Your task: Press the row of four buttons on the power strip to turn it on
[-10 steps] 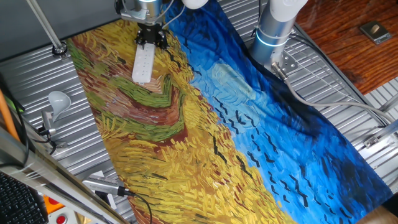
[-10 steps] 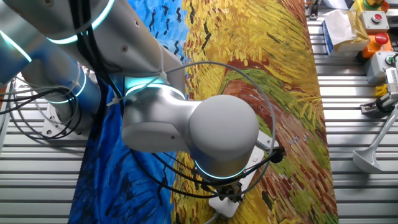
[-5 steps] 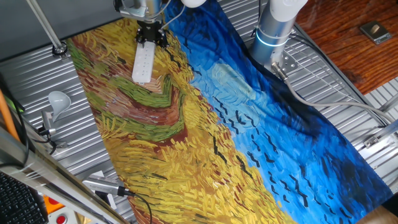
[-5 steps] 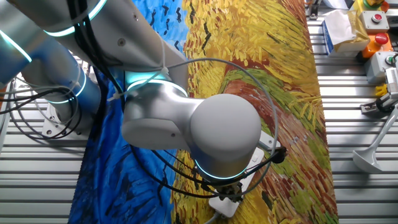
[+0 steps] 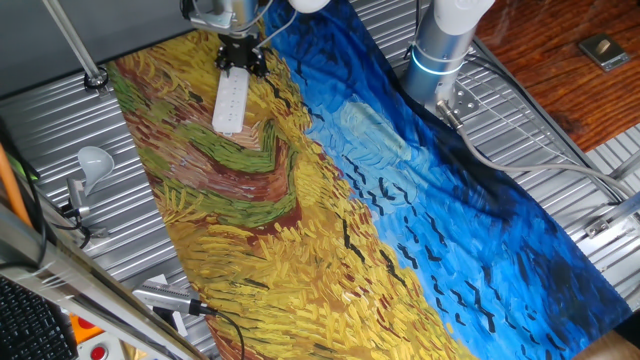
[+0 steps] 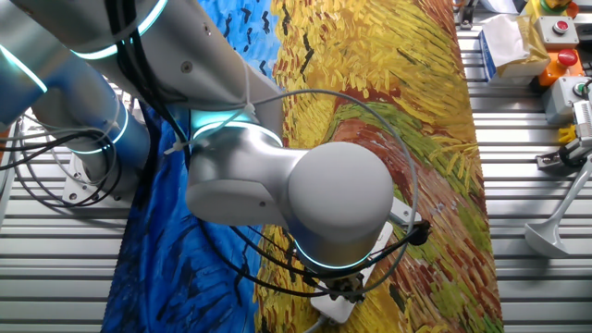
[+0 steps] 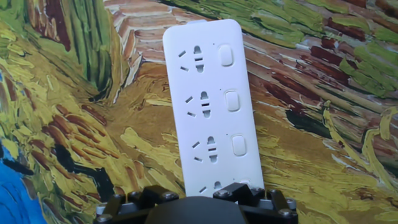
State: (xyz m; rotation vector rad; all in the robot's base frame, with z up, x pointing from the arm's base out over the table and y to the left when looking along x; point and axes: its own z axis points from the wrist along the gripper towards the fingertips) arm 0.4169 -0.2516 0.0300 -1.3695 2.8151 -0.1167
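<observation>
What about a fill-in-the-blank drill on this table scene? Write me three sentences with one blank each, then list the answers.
1. The power strip is coloured ____.
2. In the hand view, ____ buttons show in full on the strip; the near end is hidden by the claw.
3. The strip lies flat on a cloth printed with a ____.

Missing words: white; three; painting
</observation>
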